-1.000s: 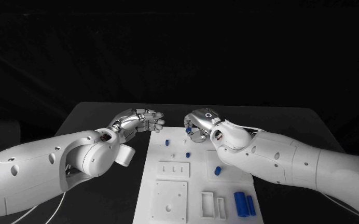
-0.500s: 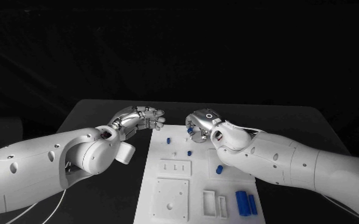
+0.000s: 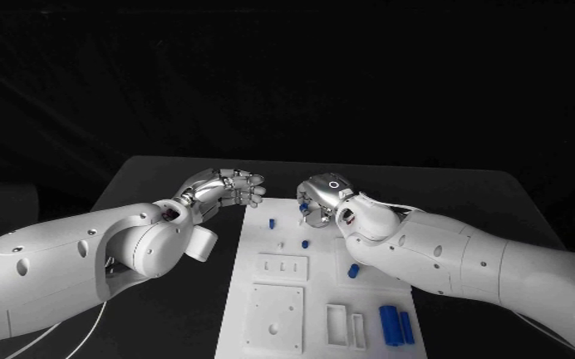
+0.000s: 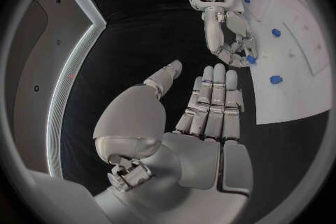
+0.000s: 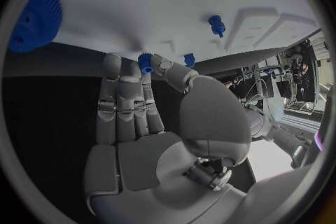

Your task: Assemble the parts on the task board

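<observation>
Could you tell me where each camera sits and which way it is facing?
Head view: on the head, looking down at the task board; both arms enter.
Left wrist view: behind the left hand, facing the board edge and right hand.
Right wrist view: behind the right hand, which pinches a small blue gear.
Shared: the board.

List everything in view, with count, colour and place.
table: one, black, under everything.
task board: one, white, mid-table.
small blue parts on the board: several; one and another at the far part, one mid-board.
blue cylinders: two, side by side at the near right corner.
blue gear: one, on the board.
small blue gear: one, pinched by the right hand.
left hand: holds nothing, beside the board's far left corner.
</observation>
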Robot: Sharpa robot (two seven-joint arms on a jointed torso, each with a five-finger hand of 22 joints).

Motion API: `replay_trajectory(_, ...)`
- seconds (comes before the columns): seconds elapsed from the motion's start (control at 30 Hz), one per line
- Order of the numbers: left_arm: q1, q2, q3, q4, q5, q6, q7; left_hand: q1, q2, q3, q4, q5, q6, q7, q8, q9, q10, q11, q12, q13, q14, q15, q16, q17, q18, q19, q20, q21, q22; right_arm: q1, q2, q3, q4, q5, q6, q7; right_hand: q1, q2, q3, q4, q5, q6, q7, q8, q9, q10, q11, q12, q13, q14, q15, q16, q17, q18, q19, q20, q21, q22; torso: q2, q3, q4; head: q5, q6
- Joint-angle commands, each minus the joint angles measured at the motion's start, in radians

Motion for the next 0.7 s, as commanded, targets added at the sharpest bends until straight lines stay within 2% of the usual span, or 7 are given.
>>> replay_trajectory(0.03,0.002,0.002,0.001,0.003,-0.009,0.008,0.003,-0.01,-0.001,0.0,-0.004,-0.004,0.007,0.016,-0.005,-0.001,0.009,0.001,-0.004,-0.002,0.005,0.0,-0.003,0.001,0.014,-0.003,-0.002,0.0,0.006,-0.002,0.005,-0.001,-0.004,-0.012,0.0,-0.006,0.009,0.002,0.006,-0.001,0.003,0.005,0.001,0.004,0.002,0.014,-0.004,0.001,0.017,-0.02,-0.014,0.004,-0.001,0.021,0.003,0.001,-0.005,0.002,0.001,-0.0009,-0.0009,0.002,0.002)
replay_trajectory(0.17,0.003,0.002,0.001,0.004,-0.011,0.008,0.001,-0.011,-0.002,0.001,-0.005,-0.004,0.006,0.017,-0.006,-0.001,0.009,0.001,-0.004,-0.002,0.005,0.0,-0.004,0.001,0.014,-0.004,-0.002,0.0,0.006,-0.002,0.008,-0.001,-0.007,-0.007,0.003,-0.003,0.008,-0.002,0.01,0.001,0.003,0.003,0.002,0.002,0.004,0.012,-0.003,-0.001,0.021,-0.021,-0.014,0.004,-0.003,0.021,0.002,0.001,-0.006,0.003,0.001,-0.0019,-0.0003,0.001,0.003)
replay_trajectory(0.4,0.005,0.002,0.001,0.006,-0.011,0.007,0.001,-0.012,-0.002,0.001,-0.006,-0.005,0.006,0.017,-0.006,-0.001,0.009,0.001,-0.005,-0.002,0.005,0.0,-0.004,0.001,0.014,-0.004,-0.002,0.0,0.006,-0.002,0.01,-0.001,-0.015,0.028,0.034,0.003,0.006,-0.019,0.019,0.007,0.003,-0.005,0.005,-0.005,0.006,0.002,0.0,-0.009,0.028,-0.022,-0.01,0.003,-0.008,0.021,0.001,0.002,-0.01,0.005,0.002,-0.0008,-0.0011,0.005,0.005)
replay_trajectory(0.47,0.006,0.002,0.001,0.009,-0.014,0.008,0.0,-0.013,-0.003,0.001,-0.006,-0.005,0.005,0.017,-0.006,-0.001,0.009,0.001,-0.005,-0.002,0.005,0.0,-0.004,0.001,0.014,-0.004,-0.002,0.0,0.006,-0.002,0.007,-0.001,-0.014,0.042,0.036,0.008,-0.011,-0.049,0.013,0.016,0.003,-0.041,0.02,-0.027,-0.001,-0.036,0.013,-0.031,0.023,-0.025,0.001,0.001,-0.011,0.021,-0.002,0.005,-0.013,0.006,0.002,-0.0013,-0.0011,0.007,0.007)
replay_trajectory(0.6,0.006,0.001,0.001,0.008,-0.015,0.007,-0.001,-0.013,-0.003,0.002,-0.007,-0.005,0.005,0.017,-0.007,-0.001,0.009,0.001,-0.005,-0.002,0.005,0.0,-0.004,0.002,0.014,-0.004,-0.002,0.0,0.006,-0.002,0.006,-0.001,-0.013,0.061,0.029,0.013,-0.03,-0.092,-0.009,0.036,0.002,-0.111,0.052,-0.067,-0.014,-0.111,0.044,-0.076,0.01,-0.021,0.032,0.007,-0.013,0.021,0.001,0.005,-0.016,0.009,0.003,-0.0007,-0.0023,0.009,0.009)
replay_trajectory(0.63,0.007,0.001,0.001,0.008,-0.015,0.006,0.0,-0.014,-0.003,0.002,-0.007,-0.005,0.005,0.017,-0.007,-0.001,0.009,0.001,-0.005,-0.002,0.005,0.0,-0.004,0.002,0.014,-0.004,-0.002,0.0,0.006,-0.002,0.005,-0.001,-0.011,0.07,0.025,0.015,-0.036,-0.097,-0.028,0.039,0.003,-0.137,0.064,-0.081,-0.019,-0.141,0.055,-0.081,0.002,-0.022,0.042,0.01,-0.014,0.021,-0.001,0.005,-0.018,0.011,0.003,-0.0001,-0.0026,0.009,0.01)
replay_trajectory(0.7,0.007,0.001,0.001,0.009,-0.015,0.005,0.0,-0.015,-0.003,0.002,-0.007,-0.006,0.004,0.018,-0.007,-0.001,0.009,0.001,-0.005,-0.002,0.005,0.0,-0.004,0.002,0.014,-0.004,-0.002,0.0,0.007,-0.002,0.003,-0.001,-0.008,0.09,0.023,0.013,-0.044,-0.101,-0.051,0.038,0.003,-0.159,0.073,-0.093,-0.024,-0.168,0.062,-0.081,-0.006,-0.025,0.05,0.011,-0.016,0.021,-0.004,0.006,-0.021,0.013,0.003,0.0001,-0.0024,0.01,0.01)
